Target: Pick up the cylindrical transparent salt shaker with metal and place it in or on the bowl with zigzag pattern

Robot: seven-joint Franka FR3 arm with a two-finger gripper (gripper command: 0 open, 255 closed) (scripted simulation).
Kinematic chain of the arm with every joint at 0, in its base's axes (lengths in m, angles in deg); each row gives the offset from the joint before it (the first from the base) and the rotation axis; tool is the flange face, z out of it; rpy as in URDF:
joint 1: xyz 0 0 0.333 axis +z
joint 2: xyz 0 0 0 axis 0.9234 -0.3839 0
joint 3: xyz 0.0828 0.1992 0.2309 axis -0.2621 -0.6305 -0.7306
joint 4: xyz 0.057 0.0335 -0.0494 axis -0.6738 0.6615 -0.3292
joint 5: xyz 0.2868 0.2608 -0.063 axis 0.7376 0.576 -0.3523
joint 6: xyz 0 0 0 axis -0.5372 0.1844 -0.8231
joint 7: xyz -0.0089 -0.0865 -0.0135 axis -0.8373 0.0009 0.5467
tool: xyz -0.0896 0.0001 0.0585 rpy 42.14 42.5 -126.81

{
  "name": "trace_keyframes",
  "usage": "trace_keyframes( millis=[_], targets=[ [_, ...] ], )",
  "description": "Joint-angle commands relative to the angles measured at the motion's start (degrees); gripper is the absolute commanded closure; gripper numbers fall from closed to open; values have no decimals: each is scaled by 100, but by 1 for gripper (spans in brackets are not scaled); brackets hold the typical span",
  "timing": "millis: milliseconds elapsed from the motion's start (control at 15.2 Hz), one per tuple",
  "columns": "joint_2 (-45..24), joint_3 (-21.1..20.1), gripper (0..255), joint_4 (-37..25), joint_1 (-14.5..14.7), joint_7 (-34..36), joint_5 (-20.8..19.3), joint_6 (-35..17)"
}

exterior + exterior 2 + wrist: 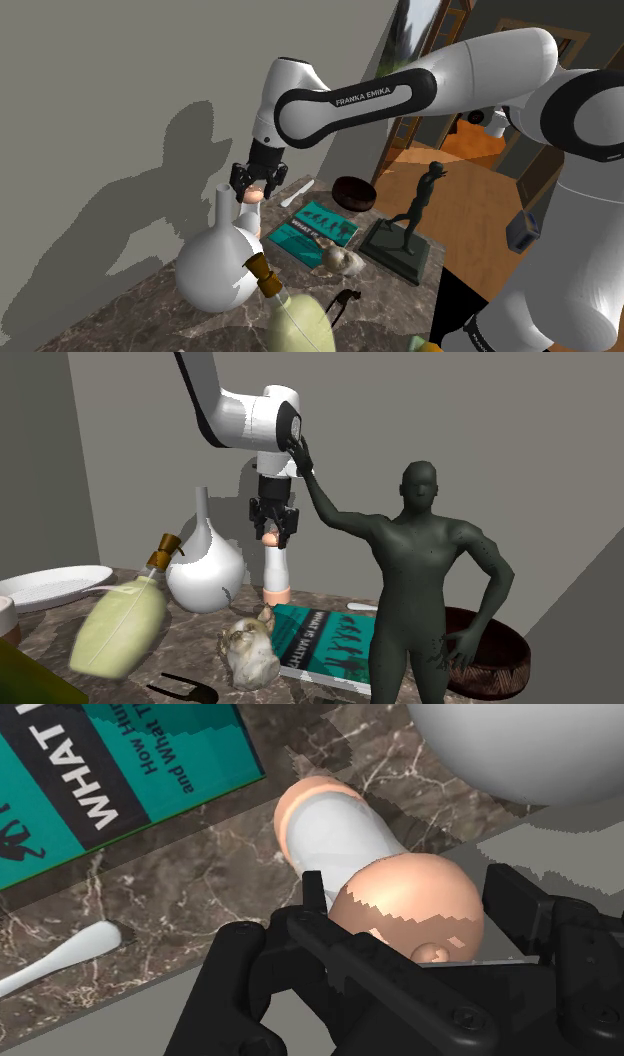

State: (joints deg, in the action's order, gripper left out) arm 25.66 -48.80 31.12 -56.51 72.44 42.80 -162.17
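Observation:
The salt shaker (275, 567) is a white cylinder with a peach domed cap and a peach base. It stands upright on the dark marble tabletop (200, 642), just beside the white vase. My black gripper (275, 528) comes down from above and is shut on the cap (410, 904), one finger on each side. In the shoulder view the gripper (254, 190) holds the cap (252, 196), and the vase hides part of the shaker's body. The dark brown bowl (355, 192) sits beyond the teal book, apart from the shaker; it also lies behind the statue (492, 652).
A big white vase (215, 262) stands right against the shaker. A teal book (325, 642), a white spoon (65, 954), a small pale figurine (250, 649), a dark statue (420, 582), a tilted pale green bottle (120, 624) and a white plate (55, 587) crowd the table.

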Motion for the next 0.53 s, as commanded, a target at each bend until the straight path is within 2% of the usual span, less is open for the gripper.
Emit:
trace_keyframes(
  millis=[0, 462],
  targets=[
    [30, -3, 255, -37, -4, 1, 8, 68],
    [211, -23, 255, -347, -23, 11, 59, 549]
  ],
)
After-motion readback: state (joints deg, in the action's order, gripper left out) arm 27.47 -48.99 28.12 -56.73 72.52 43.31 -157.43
